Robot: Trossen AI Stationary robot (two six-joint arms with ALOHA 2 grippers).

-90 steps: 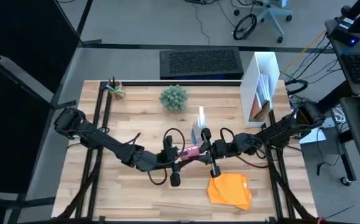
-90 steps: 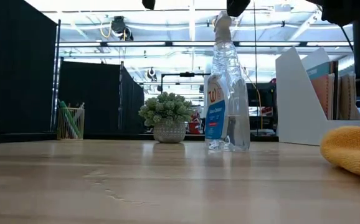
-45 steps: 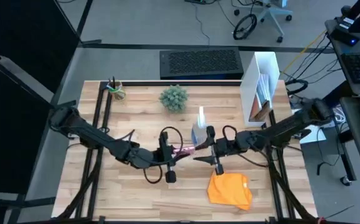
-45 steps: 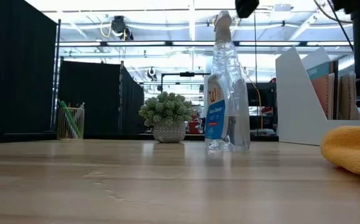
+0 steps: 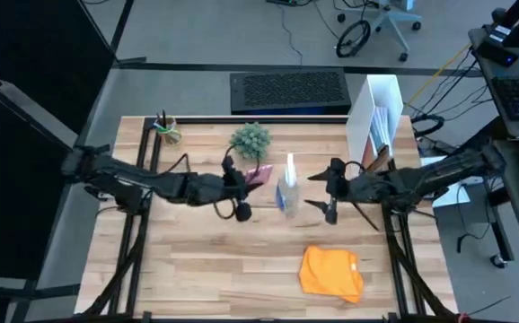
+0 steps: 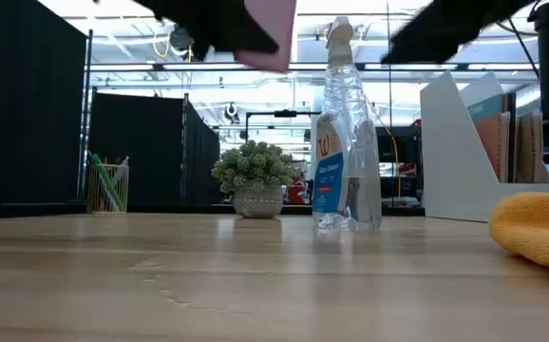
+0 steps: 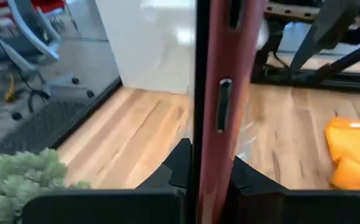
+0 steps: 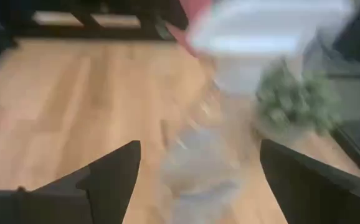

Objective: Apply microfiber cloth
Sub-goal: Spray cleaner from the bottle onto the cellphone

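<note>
The orange microfiber cloth lies bunched on the table near the front right, also at the right edge of the low view; no gripper touches it. My left gripper is shut on a smartphone in a pink case, held above the table just left of the clear spray bottle. The phone shows edge-on in the left wrist view. My right gripper hovers open to the right of the bottle, with nothing between its fingers. My left gripper pinches the phone's near end between its two fingers, one on each flat face. The fingers come in about level from the table's left. The phone sticks out beyond them, its side edge with buttons toward the wrist camera, lifted clear of the table.
The spray bottle stands upright between the two grippers. A potted plant and a pen cup stand at the far side, a white file holder at the far right. A black box with a mesh top lies beyond the far edge.
The two grippers met at the phone over the table's middle. The right gripper has let go and drawn back toward the right edge. The left gripper has carried the phone toward the far edge, past the bottle's left side. The cloth has stayed where it was.
</note>
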